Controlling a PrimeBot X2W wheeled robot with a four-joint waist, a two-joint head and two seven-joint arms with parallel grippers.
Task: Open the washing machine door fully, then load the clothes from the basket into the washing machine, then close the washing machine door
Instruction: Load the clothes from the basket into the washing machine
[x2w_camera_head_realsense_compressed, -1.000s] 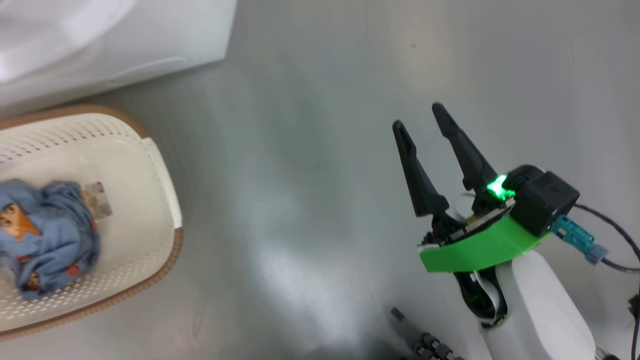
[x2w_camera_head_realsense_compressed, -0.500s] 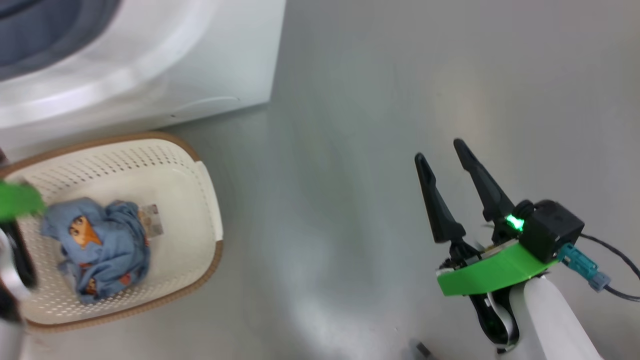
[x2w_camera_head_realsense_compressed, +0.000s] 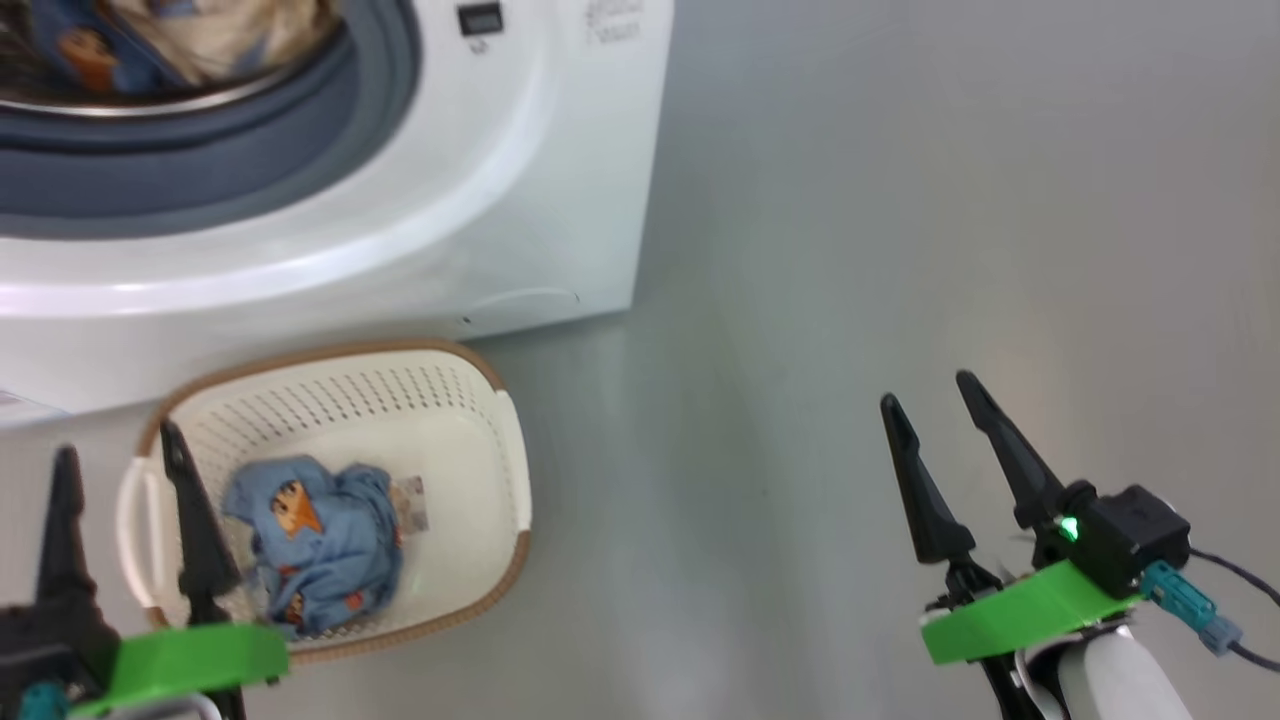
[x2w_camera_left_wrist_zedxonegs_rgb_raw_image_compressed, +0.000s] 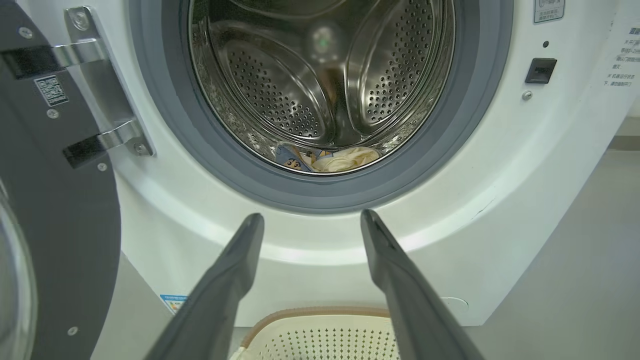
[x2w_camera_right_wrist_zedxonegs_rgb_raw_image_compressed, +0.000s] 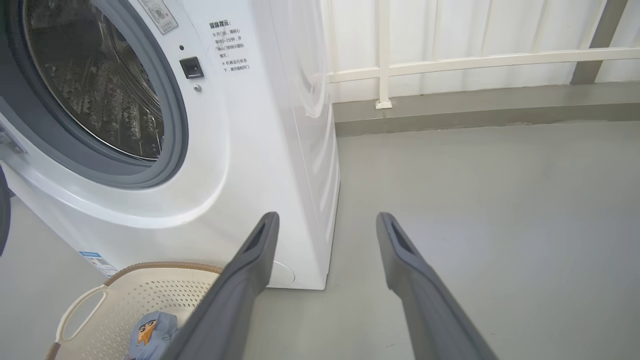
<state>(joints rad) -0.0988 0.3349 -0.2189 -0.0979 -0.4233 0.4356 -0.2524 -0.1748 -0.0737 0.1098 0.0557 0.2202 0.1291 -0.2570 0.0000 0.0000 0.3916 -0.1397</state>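
The washing machine door (x2w_camera_left_wrist_zedxonegs_rgb_raw_image_compressed: 50, 200) stands swung open beside the washing machine (x2w_camera_head_realsense_compressed: 560, 200). 1 blue garment (x2w_camera_left_wrist_zedxonegs_rgb_raw_image_compressed: 295, 159) lies in the steel drum (x2w_camera_left_wrist_zedxonegs_rgb_raw_image_compressed: 280, 90), the other garment (x2w_camera_head_realsense_compressed: 320, 540) in the basket (x2w_camera_head_realsense_compressed: 515, 480) on the floor (x2w_camera_head_realsense_compressed: 800, 300). The left gripper (x2w_camera_head_realsense_compressed: 118, 443) hovers at the basket's handle, the right gripper (x2w_camera_head_realsense_compressed: 928, 392) over bare floor, both jaws apart and empty

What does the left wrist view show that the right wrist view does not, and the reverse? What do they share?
Left wrist view, not the right: a blue and cream garment lying at the bottom of the drum, and a QR label on the open washing machine door.
Right wrist view, not the left: a blue printed garment in the basket, and a white railing behind.
Both: the washing machine, its grey gasket, the basket's brown rim.
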